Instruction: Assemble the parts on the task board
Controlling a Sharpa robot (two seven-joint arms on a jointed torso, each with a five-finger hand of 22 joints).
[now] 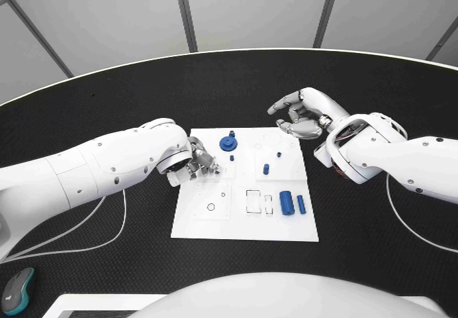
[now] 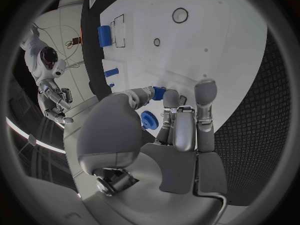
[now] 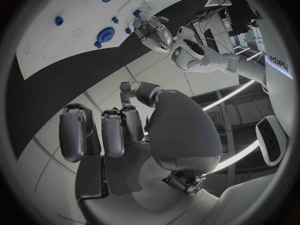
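The white task board [image 1: 243,225] lies mid-table. My left hand [image 1: 196,161] is at its left edge and pinches a small blue part [image 2: 159,92] between thumb and a finger, just above the board [image 2: 206,40]. Beside that hand, a blue gear [image 1: 228,142] stands on the board. A blue peg [image 1: 265,169], a thick blue cylinder [image 1: 285,199] and a thin blue pin [image 1: 300,204] lie further right. A black ring [image 1: 211,207] sits near the front left. My right hand [image 1: 304,114] hovers off the far right corner, fingers loosely curled, holding nothing.
The black table [image 1: 382,86] ends in a curved pale rim at the back. White cables [image 1: 95,245] trail under my left arm. A grey and teal device [image 1: 17,290] lies at the front left corner.
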